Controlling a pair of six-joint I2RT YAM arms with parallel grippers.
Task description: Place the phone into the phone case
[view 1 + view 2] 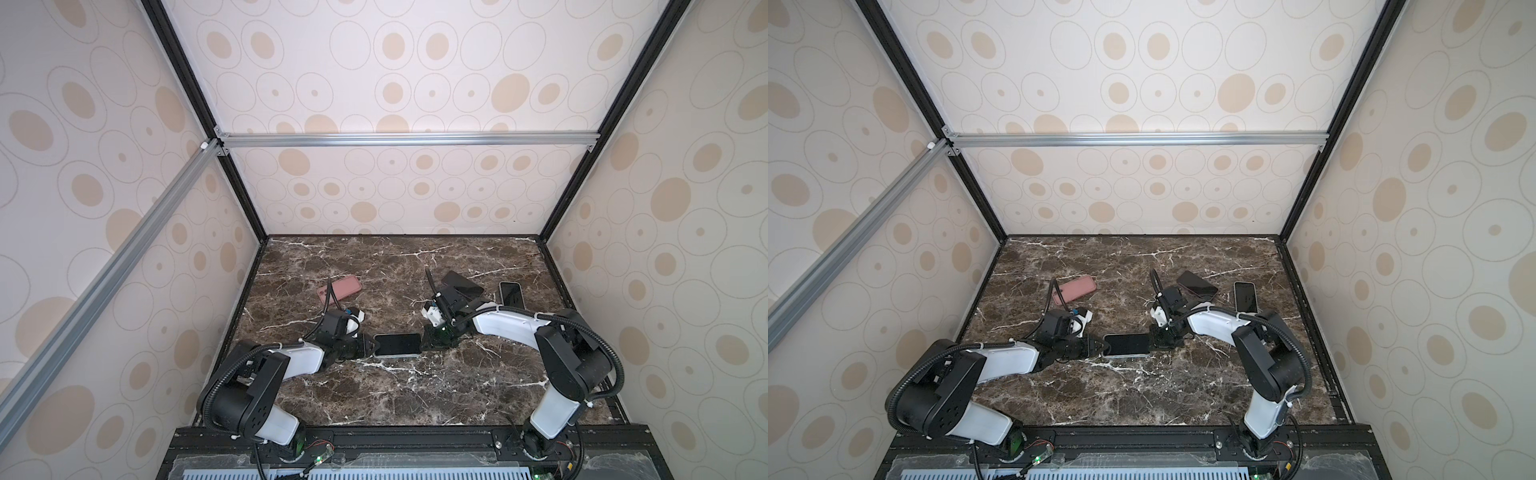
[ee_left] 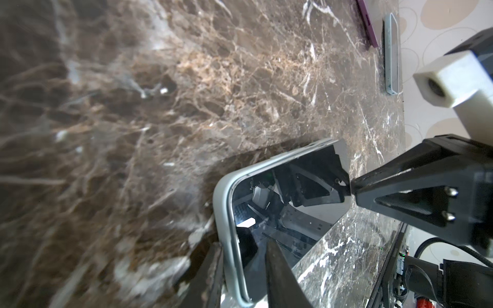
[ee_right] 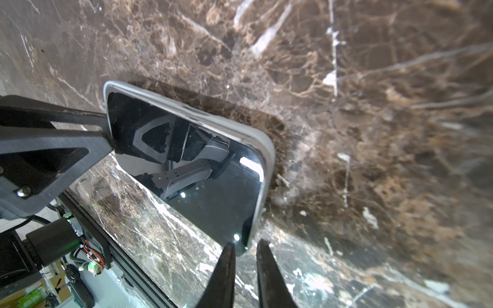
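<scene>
Two grippers meet at one phone point(image 1: 397, 344) on the brown marble table point(image 1: 374, 399). In both top views the handset lies screen up near the table's front centre, its long side running left to right. Your left gripper point(image 1: 371, 347) is at its left end and your right gripper point(image 1: 425, 341) at its right end.

A grey phone case point(image 2: 223, 202) rims the black glass along every edge that the wrist views show. Your left jaws are part open around the phone's end: one finger point(image 2: 280, 272) lies on the glass and its mate point(image 2: 210, 274) sits just outside the rim. Your right jaws stand almost together, with only a narrow slit between the two fingers point(image 3: 226, 274). A rounded corner of the case sits right at that slit; whether they pinch it or merely touch it, you cannot tell. A dark shadow spreads on the marble beyond the phone's far long edge.

Farther back on the left, a pink case point(image 1: 338, 289) lies alone, partly crossed by the left arm's cable. At the back right, behind your right arm, a dark phone point(image 1: 461, 283) lies at an angle. Just beside it, a light-rimmed phone point(image 1: 511, 296) points toward the back wall.
</scene>
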